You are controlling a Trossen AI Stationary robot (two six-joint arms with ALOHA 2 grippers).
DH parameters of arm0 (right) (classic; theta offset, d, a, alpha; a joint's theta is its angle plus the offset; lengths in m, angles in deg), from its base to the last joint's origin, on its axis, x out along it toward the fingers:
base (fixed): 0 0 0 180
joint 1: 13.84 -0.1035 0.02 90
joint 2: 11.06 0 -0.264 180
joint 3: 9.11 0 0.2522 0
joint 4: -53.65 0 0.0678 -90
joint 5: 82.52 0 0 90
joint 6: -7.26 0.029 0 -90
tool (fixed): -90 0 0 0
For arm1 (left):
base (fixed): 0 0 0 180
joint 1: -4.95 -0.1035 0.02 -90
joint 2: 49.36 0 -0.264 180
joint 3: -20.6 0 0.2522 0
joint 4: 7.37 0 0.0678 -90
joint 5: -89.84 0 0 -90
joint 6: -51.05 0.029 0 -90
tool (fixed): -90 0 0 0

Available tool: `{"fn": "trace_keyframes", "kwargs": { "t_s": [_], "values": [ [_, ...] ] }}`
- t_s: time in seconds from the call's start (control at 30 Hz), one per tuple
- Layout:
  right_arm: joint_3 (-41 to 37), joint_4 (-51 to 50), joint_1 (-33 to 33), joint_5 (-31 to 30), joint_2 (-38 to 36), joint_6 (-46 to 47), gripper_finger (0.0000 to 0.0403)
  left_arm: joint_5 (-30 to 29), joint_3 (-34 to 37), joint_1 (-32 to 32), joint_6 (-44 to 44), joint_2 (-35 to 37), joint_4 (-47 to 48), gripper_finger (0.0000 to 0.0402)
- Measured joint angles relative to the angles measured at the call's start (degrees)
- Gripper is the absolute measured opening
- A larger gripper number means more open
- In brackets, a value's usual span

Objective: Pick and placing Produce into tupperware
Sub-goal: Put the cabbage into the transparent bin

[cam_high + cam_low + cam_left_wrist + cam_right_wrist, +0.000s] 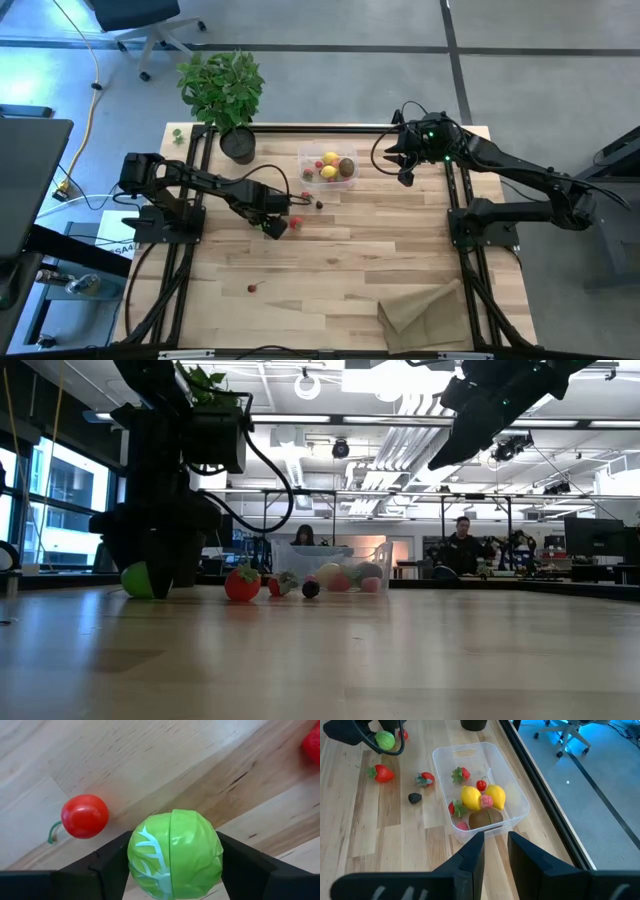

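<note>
high: overhead | low: tabletop level | wrists: close, downward

Looking down past the right end effector, fingers a narrow gap apart, nothing between them. Just beyond, the clear tupperware on the tabletop, holding two lemons, a kiwi, strawberries and a cherry. Outside it: two strawberries, one dark berry. Farther off, the left end effector around a green ball.

a grey floor with dark seam lines surrounds the wooden table, an office chair stands at eleven o'clock, a yellow cable trails at ten o'clock, and beyond lie windows, ceiling lights and two seated people.
</note>
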Motion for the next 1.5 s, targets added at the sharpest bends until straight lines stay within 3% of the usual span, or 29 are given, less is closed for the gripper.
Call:
{"fn": "trace_keyframes", "kwargs": {
  "t_s": [0.93, 1.17, 1.5],
  "values": [
    [0.0, 0.0, 0.01, -0.01, 0.0, 0.01, 0.0076, -1.65, -1.22, 0.0, 0.36, 0.31, -1.05, 0.0235],
    [0.0, 0.0, 0.01, 0.0, 0.0, 0.0, 0.0076, -6.31, -8.68, 0.0, 4.75, 0.31, 3.2, 0.0233],
    [0.0, 0.0, 0.02, -0.01, 0.0, -0.01, 0.0076, -17.67, -27.8, 0.0, 19.44, 0.31, 5.31, 0.0236]
  ]
}}
